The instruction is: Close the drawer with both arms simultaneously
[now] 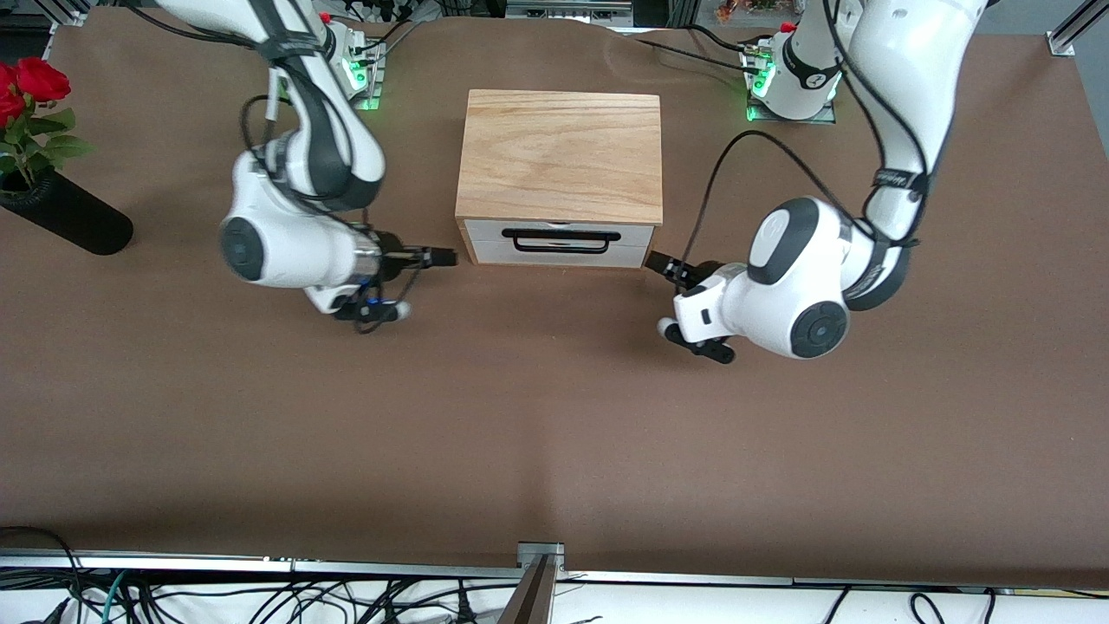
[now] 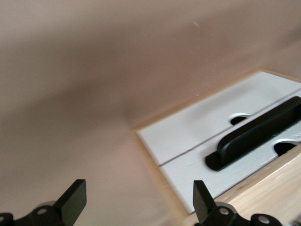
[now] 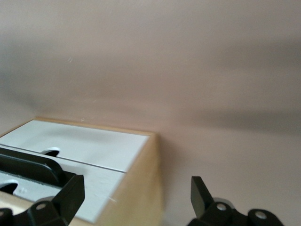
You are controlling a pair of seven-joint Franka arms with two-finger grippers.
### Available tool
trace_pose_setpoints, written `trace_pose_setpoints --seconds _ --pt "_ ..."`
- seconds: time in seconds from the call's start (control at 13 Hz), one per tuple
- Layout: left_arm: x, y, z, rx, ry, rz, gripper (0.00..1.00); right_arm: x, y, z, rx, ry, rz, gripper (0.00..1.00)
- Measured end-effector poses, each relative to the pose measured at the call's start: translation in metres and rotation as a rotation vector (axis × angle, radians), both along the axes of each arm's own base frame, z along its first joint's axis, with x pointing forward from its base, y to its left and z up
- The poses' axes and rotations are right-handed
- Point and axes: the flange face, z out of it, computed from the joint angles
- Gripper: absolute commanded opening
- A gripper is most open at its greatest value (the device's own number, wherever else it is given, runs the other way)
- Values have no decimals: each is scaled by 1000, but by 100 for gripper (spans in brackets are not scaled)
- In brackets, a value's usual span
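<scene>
The drawer (image 1: pixel 606 255) shows its white front panel and black bar handle (image 1: pixel 560 240) in the light-wood casing (image 1: pixel 561 156) at mid-table; the front looks about flush with the casing. My right gripper (image 1: pixel 444 256) is open and empty, raised beside the front corner of the casing at the right arm's end. In the right wrist view its fingers (image 3: pixel 70 193) straddle that corner (image 3: pixel 141 188). My left gripper (image 1: pixel 658 263) is open and empty at the other front corner. In the left wrist view (image 2: pixel 138 200) the white front (image 2: pixel 188 136) and handle (image 2: pixel 258 136) lie by one finger (image 2: pixel 202 197).
A black vase (image 1: pixel 69 218) with red roses (image 1: pixel 35 82) stands at the right arm's end of the table. The brown table (image 1: pixel 520 416) stretches from the drawer front toward the front camera. The arm bases (image 1: pixel 793 82) stand along the table's edge.
</scene>
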Motion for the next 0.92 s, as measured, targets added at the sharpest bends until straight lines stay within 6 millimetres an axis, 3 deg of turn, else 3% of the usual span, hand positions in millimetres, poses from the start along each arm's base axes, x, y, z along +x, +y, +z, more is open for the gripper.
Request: trace_pose_setpoints --seconds 0.23,0.38,0.54,0.69,0.85,0.92 --pt "14 43 77 84 -167 8 100 32 -68 87 -169 -119 35 100" --pt "17 78 119 141 -247 32 100 41 -105 126 -257 -192 126 100" --pt "16 111 156 184 -314 71 100 38 -130 146 -272 -193 167 100" --pt "13 158 193 233 -375 145 100 28 -149 154 -272 -134 158 100" --pt "5 207 216 263 -396 225 100 23 -157 170 -275 -149 153 100" --pt "-3 222 220 271 -399 253 100 19 -162 181 -275 -167 151 100"
